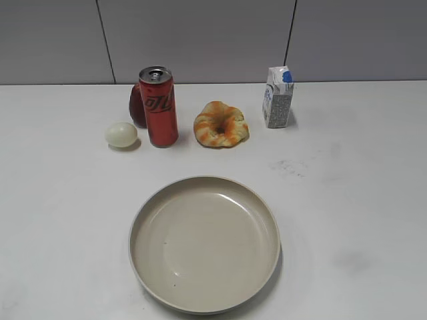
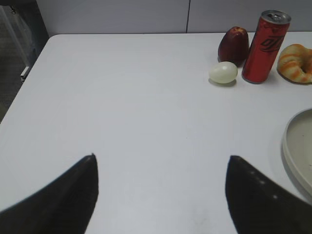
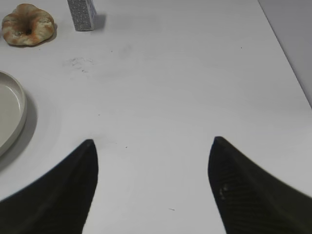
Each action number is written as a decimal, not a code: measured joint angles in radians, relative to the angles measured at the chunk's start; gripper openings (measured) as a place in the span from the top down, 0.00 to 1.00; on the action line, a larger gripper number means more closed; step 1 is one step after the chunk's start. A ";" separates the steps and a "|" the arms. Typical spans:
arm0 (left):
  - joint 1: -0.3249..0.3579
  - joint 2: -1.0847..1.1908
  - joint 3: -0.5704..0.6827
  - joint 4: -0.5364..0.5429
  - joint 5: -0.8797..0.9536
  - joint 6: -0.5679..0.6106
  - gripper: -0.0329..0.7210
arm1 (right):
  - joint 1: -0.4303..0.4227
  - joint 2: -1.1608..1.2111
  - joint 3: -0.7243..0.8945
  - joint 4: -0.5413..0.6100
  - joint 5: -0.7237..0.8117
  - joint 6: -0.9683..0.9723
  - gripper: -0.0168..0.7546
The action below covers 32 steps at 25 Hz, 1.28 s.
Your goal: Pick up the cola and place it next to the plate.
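The cola [image 1: 159, 107] is a tall slim red can that stands upright at the back left of the white table; it also shows in the left wrist view [image 2: 265, 47]. The plate [image 1: 204, 293] is a wide beige dish at the front middle; its rim shows in the left wrist view [image 2: 292, 156] and in the right wrist view [image 3: 13, 117]. My left gripper [image 2: 161, 158] is open and empty over bare table, far from the cola. My right gripper [image 3: 152, 141] is open and empty, right of the plate. Neither gripper shows in the exterior view.
A dark red fruit [image 1: 137, 105] stands behind the cola and a pale egg [image 1: 121, 135] lies to its left. A bread ring [image 1: 221, 125] and a small milk carton [image 1: 277, 97] lie to the cola's right. The table's left edge [image 2: 19, 92] is near.
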 joint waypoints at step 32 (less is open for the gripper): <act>-0.031 0.918 -0.299 -0.124 -0.448 0.058 0.18 | 0.000 0.000 0.000 0.000 0.000 0.000 0.28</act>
